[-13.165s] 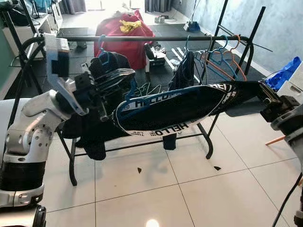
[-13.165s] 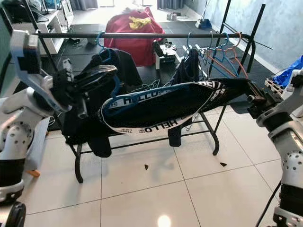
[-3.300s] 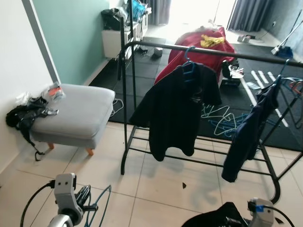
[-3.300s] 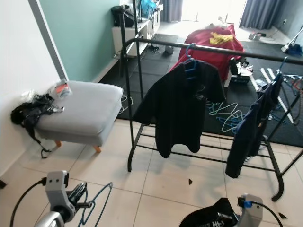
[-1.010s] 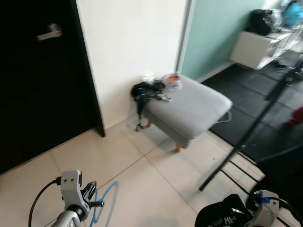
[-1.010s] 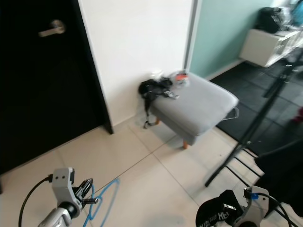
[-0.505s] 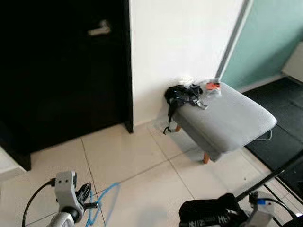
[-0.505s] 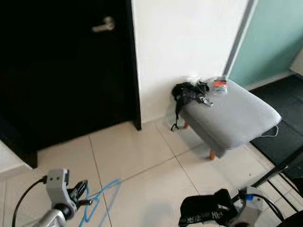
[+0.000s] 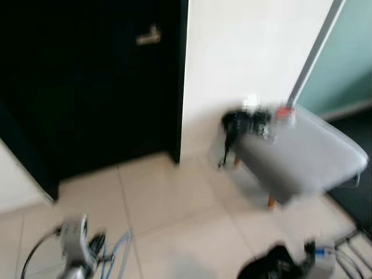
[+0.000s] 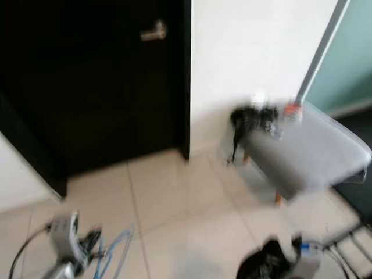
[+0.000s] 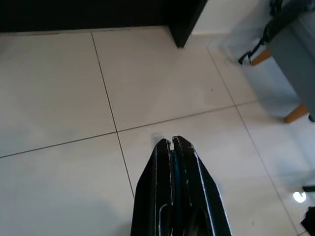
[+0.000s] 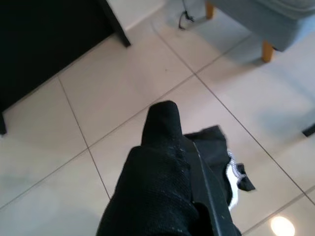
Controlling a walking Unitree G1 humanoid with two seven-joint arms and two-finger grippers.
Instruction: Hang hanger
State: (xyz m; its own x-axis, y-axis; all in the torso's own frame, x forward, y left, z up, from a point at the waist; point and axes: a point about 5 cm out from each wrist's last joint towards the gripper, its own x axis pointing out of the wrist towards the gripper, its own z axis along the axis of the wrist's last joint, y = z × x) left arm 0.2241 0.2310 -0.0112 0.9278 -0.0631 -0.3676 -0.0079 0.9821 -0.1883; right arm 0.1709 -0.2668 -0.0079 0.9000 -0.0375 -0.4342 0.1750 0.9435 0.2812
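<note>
My left gripper [image 11: 172, 142] has two long, glossy black fingers [image 11: 161, 172] that taper to narrow tips, with fine pale scuffs along their edges. In the blurred head views its wrist [image 10: 63, 235] is a pale grey, boxy block, and a thin black cable [image 10: 26, 247] loops out from it. My right gripper [image 12: 170, 123] is black too; its wrist [image 10: 307, 256] is a silver-grey housing with a small blue mark on top.
</note>
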